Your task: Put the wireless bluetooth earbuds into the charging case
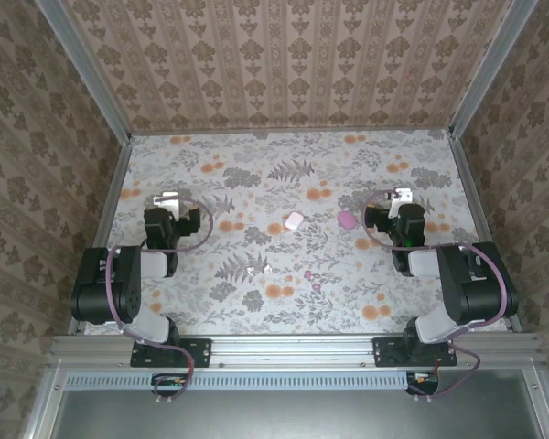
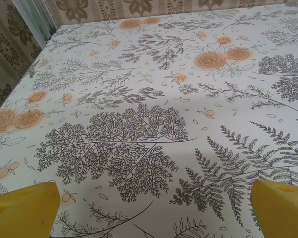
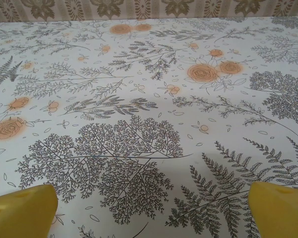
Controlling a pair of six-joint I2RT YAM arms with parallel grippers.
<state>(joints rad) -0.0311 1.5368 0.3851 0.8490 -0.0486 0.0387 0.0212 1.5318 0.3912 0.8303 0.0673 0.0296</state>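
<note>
The charging case (image 1: 294, 220), pale pinkish-white and shut, lies on the floral tablecloth (image 1: 284, 169) near the middle. Two tiny magenta earbuds (image 1: 307, 274) (image 1: 317, 286) lie close together in front of it, towards the arms. My left gripper (image 1: 169, 198) rests at the left, well away from the case. My right gripper (image 1: 396, 196) rests at the right. In the left wrist view the gripper (image 2: 154, 215) is open, its yellow fingertips (image 2: 25, 208) wide apart over bare cloth. The right wrist view shows its gripper (image 3: 154, 215) equally open with nothing between the fingertips (image 3: 280, 206).
A magenta oval lump (image 1: 347, 220) lies between the case and my right gripper. Patterned walls with metal frame posts (image 1: 105, 210) close the table on the left, right and far sides. The arm bases sit on a rail (image 1: 293, 349) at the near edge.
</note>
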